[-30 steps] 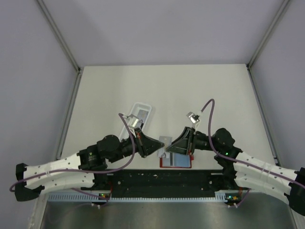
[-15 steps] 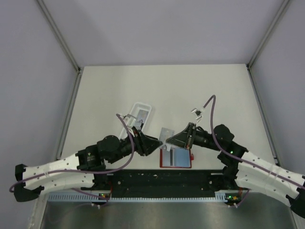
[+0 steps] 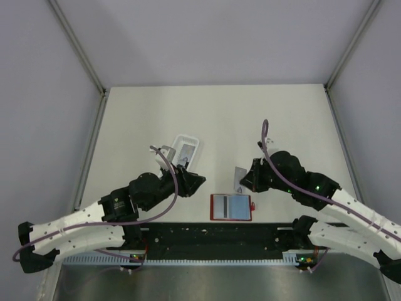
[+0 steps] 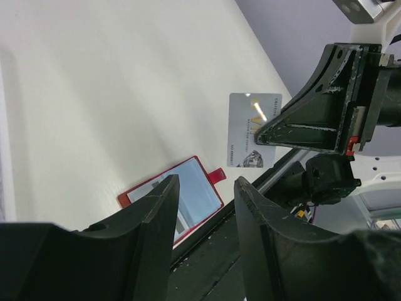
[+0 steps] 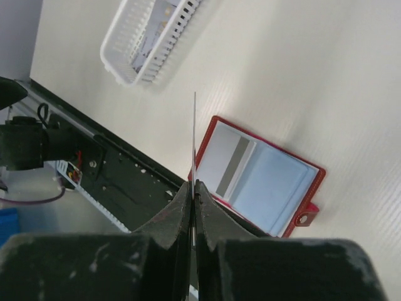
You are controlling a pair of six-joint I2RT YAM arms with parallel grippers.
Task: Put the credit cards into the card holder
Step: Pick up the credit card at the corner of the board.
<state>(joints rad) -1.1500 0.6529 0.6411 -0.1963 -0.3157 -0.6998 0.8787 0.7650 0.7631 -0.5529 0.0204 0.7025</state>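
The red card holder point(image 3: 231, 207) lies open near the table's front edge, pale pockets up. One credit card with a dark stripe point(image 5: 235, 166) sits in its left pocket. My right gripper point(image 3: 244, 182) is shut on a grey credit card point(image 3: 238, 177), held upright above the table just beyond the holder's right half. That card shows edge-on point(image 5: 194, 135) in the right wrist view and face-on point(image 4: 254, 139) in the left wrist view. My left gripper point(image 3: 198, 181) stands open and empty to the left of the holder, apart from the card.
A white slotted tray point(image 3: 177, 143) lies behind the left gripper with a card point(image 3: 187, 150) inside. The black base rail point(image 3: 219, 235) runs along the front edge right beside the holder.
The left gripper let go of the card, opened and drew back to the left. The right gripper shut on the card and carried it right, off the holder.
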